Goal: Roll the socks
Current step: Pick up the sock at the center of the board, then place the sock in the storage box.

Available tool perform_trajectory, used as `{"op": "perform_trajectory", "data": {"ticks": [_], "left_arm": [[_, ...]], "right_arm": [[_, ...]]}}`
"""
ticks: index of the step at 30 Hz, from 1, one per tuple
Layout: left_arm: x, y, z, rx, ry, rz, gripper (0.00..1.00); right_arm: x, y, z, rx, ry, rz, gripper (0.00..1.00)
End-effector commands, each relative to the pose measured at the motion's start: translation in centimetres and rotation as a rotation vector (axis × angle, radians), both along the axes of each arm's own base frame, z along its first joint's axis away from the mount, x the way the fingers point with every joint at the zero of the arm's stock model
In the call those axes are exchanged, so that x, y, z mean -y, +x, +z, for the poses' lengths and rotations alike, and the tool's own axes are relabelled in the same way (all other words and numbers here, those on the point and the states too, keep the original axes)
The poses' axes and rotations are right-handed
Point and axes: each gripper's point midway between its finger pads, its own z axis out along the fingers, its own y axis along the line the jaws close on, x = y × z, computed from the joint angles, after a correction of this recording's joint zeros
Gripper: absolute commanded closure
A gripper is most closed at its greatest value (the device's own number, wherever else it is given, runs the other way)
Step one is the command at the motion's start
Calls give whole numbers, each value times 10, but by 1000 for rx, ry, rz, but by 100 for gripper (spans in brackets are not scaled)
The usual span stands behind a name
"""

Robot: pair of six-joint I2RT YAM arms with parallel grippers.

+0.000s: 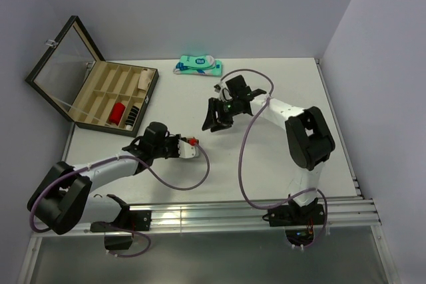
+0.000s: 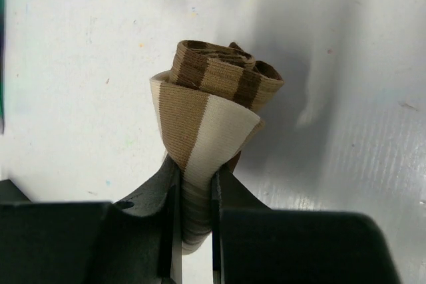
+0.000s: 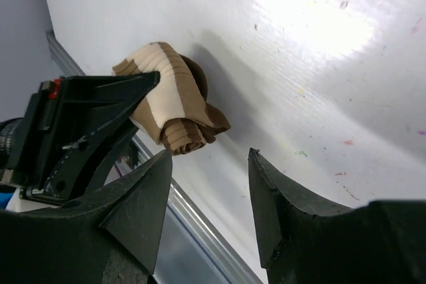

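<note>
**Brown sock rolled and pinched in the left pincer, right pincer open beside it**

Pale lavender-grey walls (image 1: 200,4) close the scene in at the back and on both sides. Between them lies the white table (image 1: 279,164). Its glossy top catches a patch of glare and is dotted with tiny coloured specks and faint scuffs. A metal rail (image 1: 253,211) runs along its near edge.

The left arm (image 1: 100,167) stretches low across the table toward the middle. The right arm (image 1: 299,131) bends over from the right to meet it.

At the far left stands a compartment box (image 1: 100,88) with its glass lid (image 1: 60,64) propped open. One near compartment holds a red thing (image 1: 118,112). Just beside it is a black striped roll (image 1: 133,114), which may be the second sock, though it is too small to be sure. A teal-and-white package (image 1: 198,66) lies flat at the far edge, a short gap to the right of the box.

The brown sock (image 2: 206,111) is wound into a tight roll of dark brown, tan and cream bands. The left pincer (image 2: 196,184) is clamped on its lower end, with the fingers pressed close on the fabric. It is held over the table's near middle.

The right pincer (image 3: 206,177) is near the roll. Its jaws are spread apart and there is only table between them.
</note>
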Motion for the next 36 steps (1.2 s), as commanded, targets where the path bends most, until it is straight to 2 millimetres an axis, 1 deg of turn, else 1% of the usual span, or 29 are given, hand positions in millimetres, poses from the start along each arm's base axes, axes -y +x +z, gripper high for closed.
{"op": "perform_trajectory", "data": {"ticks": [1,5,8,9,11,12,13,14,15,17,18,19,20,21,22,23,24,25,26,27,28,29,30,31,32,33,34,35,36], "left_arm": [[6,14,28,-1,-74,44,100],[5,25,42,-20,-103,97,99],[-2,43,59,-11,-129,162,100],[-6,54,71,-2,-153,199,100],[-17,70,80,13,-158,269,100],[-24,84,94,37,-179,312,100],[-31,92,100,49,-188,347,100],[-40,103,106,77,-190,397,100],[-55,119,119,111,-206,460,100],[-75,141,127,155,-205,569,100],[-92,158,144,194,-224,635,100],[-102,168,150,211,-231,681,100],[-112,180,144,205,-219,724,100],[-134,197,163,269,-244,814,100],[-145,206,167,291,-245,855,100],[-153,216,159,286,-231,888,100],[-172,230,176,332,-256,959,100],[-182,238,179,349,-259,996,100],[-190,250,165,332,-243,1042,100],[-205,262,182,375,-256,1101,100],[-212,274,165,354,-233,1137,100],[-219,281,165,360,-235,1164,100],[-230,293,179,390,-258,1196,100],[-237,302,160,367,-225,1233,100],[-241,307,158,370,-223,1247,100],[-244,315,164,387,-228,1260,100],[-250,317,160,396,-212,1293,100],[-252,322,148,396,-198,1313,100],[-253,327,151,403,-203,1326,100]], "right_arm": [[3,20,33,132,13,-80,43],[10,32,53,199,-10,-149,43],[12,33,63,225,-4,-162,43],[15,35,62,237,-23,-178,43],[19,36,68,259,-27,-194,43],[22,36,69,266,-40,-204,43],[25,39,69,281,-60,-222,43],[27,40,71,291,-66,-232,43],[30,39,75,299,-72,-242,43],[36,45,80,332,-104,-276,43],[40,45,82,337,-127,-290,43],[40,48,88,358,-137,-300,43],[48,53,87,376,-176,-334,43],[50,52,88,379,-191,-336,43],[50,53,93,394,-191,-340,43],[51,54,94,399,-197,-346,44],[54,56,94,410,-210,-360,43],[55,57,96,420,-216,-361,44],[55,57,96,424,-222,-362,44],[59,58,95,428,-242,-372,44],[60,59,95,433,-246,-374,44],[60,59,96,438,-245,-376,44],[59,60,97,444,-246,-375,44],[61,61,96,449,-255,-377,44],[62,61,95,450,-260,-380,44],[63,61,95,452,-267,-380,44],[65,63,95,463,-278,-384,44],[65,63,95,464,-281,-382,44],[65,63,93,463,-283,-378,44]]}}
